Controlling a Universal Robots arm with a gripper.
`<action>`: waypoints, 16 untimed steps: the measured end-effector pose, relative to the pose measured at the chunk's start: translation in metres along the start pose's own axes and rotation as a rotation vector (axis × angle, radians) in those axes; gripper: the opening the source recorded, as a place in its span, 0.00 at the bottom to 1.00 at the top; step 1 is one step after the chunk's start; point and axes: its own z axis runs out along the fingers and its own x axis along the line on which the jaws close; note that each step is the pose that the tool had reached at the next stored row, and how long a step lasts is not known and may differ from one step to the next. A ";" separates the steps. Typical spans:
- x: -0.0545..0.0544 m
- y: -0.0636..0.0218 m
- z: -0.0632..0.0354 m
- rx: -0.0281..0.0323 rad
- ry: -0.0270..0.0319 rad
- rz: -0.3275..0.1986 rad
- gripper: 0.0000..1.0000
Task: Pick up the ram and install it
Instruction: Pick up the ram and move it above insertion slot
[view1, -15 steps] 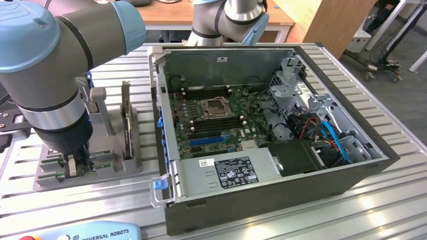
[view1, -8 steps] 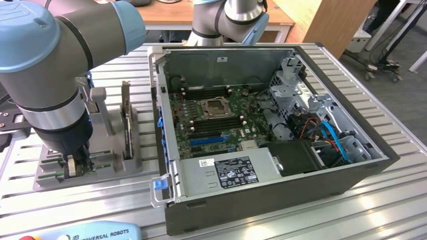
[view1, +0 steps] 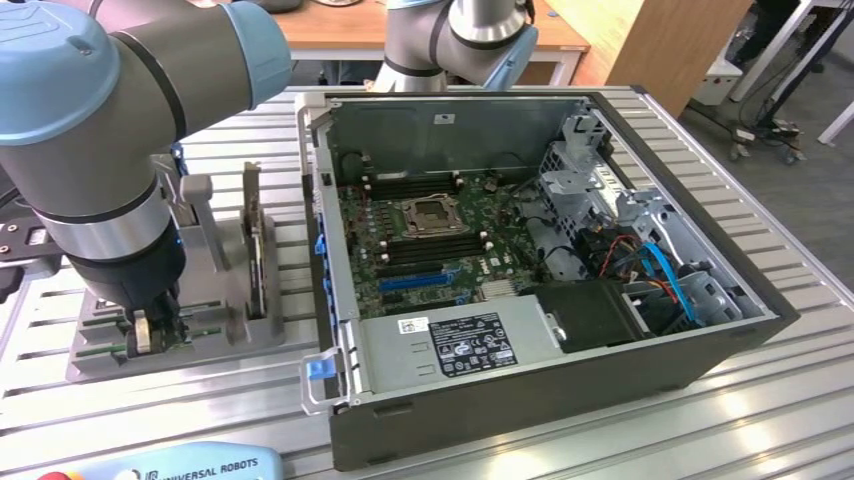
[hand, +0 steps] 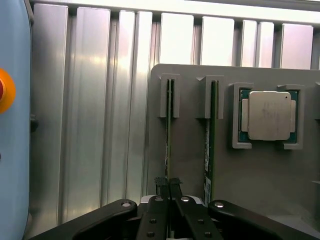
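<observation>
The gripper (hand: 168, 185) has its black fingers (hand: 175, 189) clamped on the thin green ram (hand: 169, 125), edge-on in a grey slotted holder (hand: 190, 150), chips hidden

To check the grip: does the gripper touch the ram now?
Touching. The wrist view shows the gripper pinching the upper edge of the ram, with no gap.

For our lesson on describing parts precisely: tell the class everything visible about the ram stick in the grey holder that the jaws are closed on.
The ram is a long, thin green circuit-board stick, seen edge-on. It stands on its edge in the slot nearest the rim of the grey holder, its far end seated between the slot's raised guides. The black jaws are shut on its middle. A second stick stands parallel in the next slot, apart from it. The ram is not yet lifted out.
</observation>
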 end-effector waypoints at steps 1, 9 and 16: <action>0.000 0.0000 0.0000 0.0002 -0.0001 0.000 0.12; 0.000 0.0001 -0.0027 -0.0001 0.0000 0.000 0.12; 0.000 0.0003 -0.0063 -0.0001 0.0001 0.000 0.12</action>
